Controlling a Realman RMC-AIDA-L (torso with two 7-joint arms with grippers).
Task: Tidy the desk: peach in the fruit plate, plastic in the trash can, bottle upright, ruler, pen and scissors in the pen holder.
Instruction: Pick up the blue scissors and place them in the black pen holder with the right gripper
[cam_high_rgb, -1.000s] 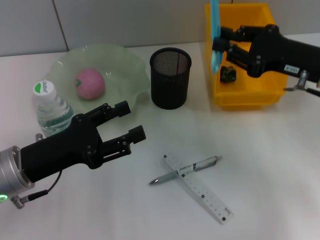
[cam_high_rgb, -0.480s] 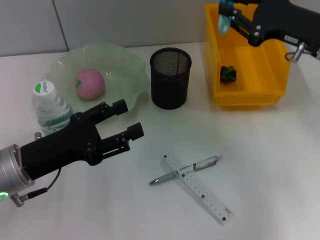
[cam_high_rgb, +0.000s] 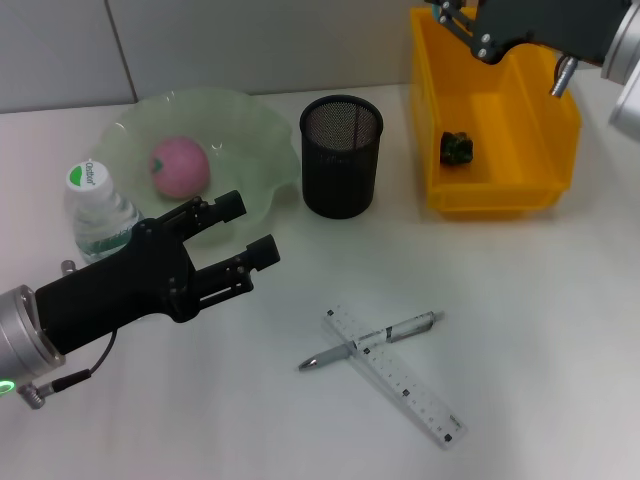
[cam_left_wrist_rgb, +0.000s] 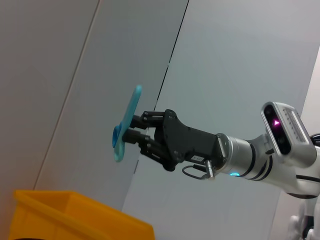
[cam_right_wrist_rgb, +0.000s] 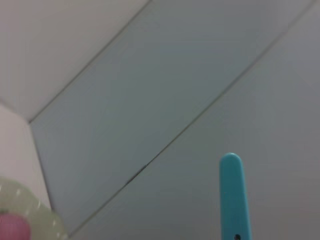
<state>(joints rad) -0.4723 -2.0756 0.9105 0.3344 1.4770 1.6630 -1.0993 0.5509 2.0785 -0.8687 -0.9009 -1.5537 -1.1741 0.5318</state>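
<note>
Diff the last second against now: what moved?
Right pincer rose from over the yellow bin to the head view's top edge, still clamping the blue scissors. Left pincer, open, drifted slightly left. Peach, bottle, pen holder, ruler, pen unchanged.

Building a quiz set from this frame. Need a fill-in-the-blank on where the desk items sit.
The peach lies in the green ____.
The pen lies across the ____.
The right end effector holds blue ____ above the yellow bin.
The water bottle stands ____.

Missing: fruit plate; ruler; scissors; upright
</note>
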